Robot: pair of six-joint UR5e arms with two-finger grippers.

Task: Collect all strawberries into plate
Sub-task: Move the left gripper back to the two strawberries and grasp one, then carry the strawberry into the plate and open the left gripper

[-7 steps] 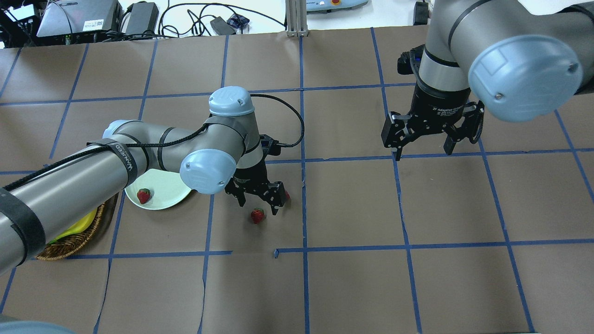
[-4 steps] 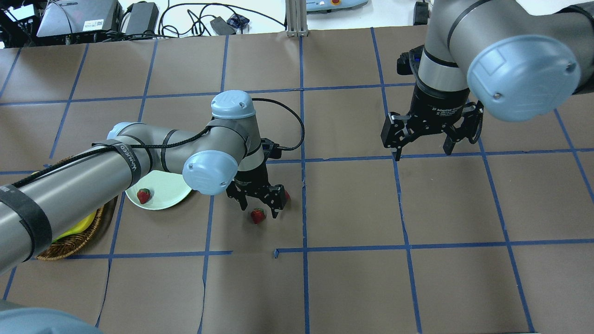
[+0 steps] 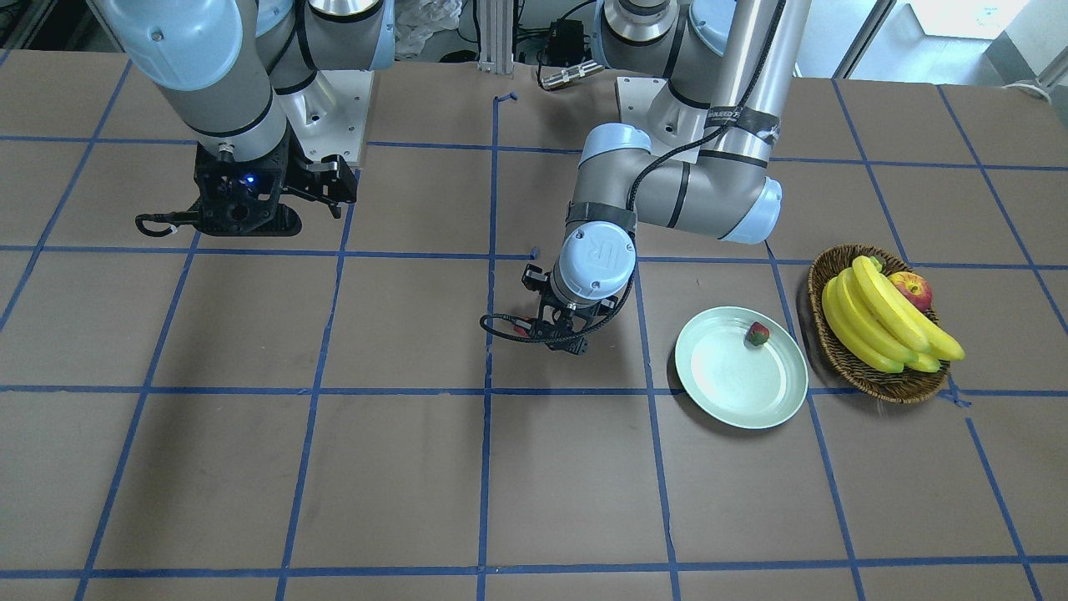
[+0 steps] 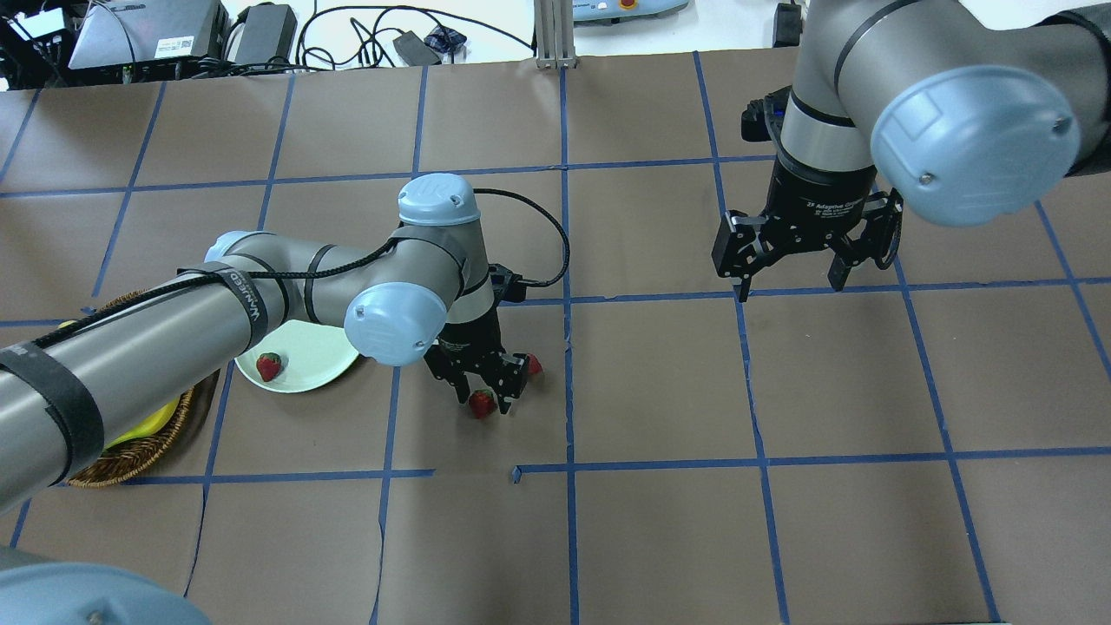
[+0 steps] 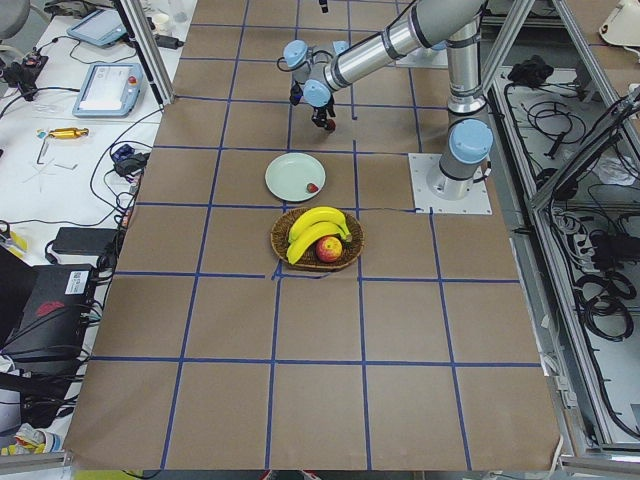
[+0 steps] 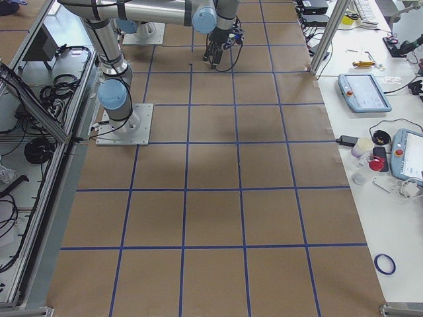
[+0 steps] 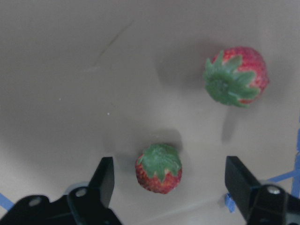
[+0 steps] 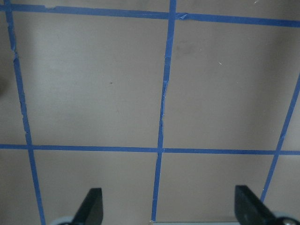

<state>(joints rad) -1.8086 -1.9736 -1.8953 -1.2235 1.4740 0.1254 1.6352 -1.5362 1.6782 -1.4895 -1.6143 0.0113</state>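
Note:
My left gripper (image 4: 483, 391) is open and low over the table, its fingers straddling one strawberry (image 4: 482, 404) without touching it. In the left wrist view this strawberry (image 7: 158, 168) lies on the paper between the fingertips (image 7: 104, 178). A second strawberry (image 7: 236, 76) lies beyond it, just right of the gripper in the overhead view (image 4: 534, 365). A third strawberry (image 4: 268, 365) lies in the mint-green plate (image 4: 317, 351), to the gripper's left. My right gripper (image 4: 788, 276) is open and empty, held high over the table's right half.
A wicker basket (image 3: 876, 388) with bananas (image 3: 884, 321) and an apple (image 3: 911, 290) stands beside the plate (image 3: 726, 380), on its side away from the gripper. My left forearm passes over the plate and basket in the overhead view. Blue tape lines grid the brown paper.
My left gripper has come down over the near strawberry, which now lies between its fingers. The right arm has barely moved.

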